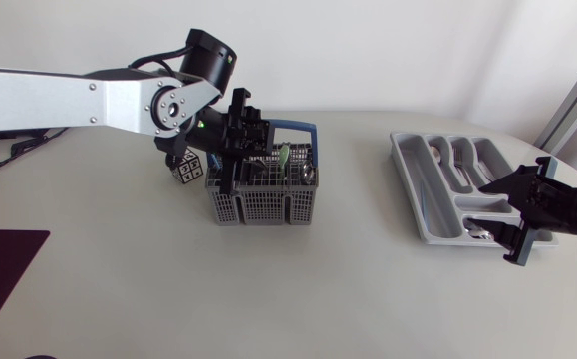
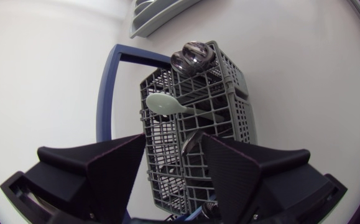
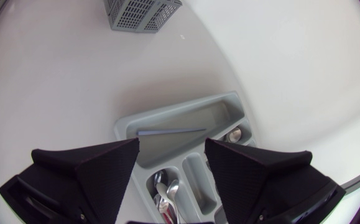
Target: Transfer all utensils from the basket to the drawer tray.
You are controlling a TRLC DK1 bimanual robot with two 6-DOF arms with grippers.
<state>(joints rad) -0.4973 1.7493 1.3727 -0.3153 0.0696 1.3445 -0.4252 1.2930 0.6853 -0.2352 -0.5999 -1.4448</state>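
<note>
Basket [image 1: 268, 199] under spread left fingers [image 2: 114, 165], cube [image 1: 189, 168] beside it; right fingers [image 3: 99, 171] spread over tray [image 1: 409, 181].

The left gripper [image 1: 240, 150], fingers spread, is occupying the space over the basket's [image 1: 268, 204] left half. A blue handle [image 1: 294, 125] is standing along the basket's far side. A patterned cube [image 1: 189, 170] is crowding the basket's left wall. Bare table [image 1: 358, 259] is lying open between basket and tray [image 1: 415, 189]. The right gripper [image 1: 525, 211], fingers apart, is overhanging the tray's near right corner.
</note>
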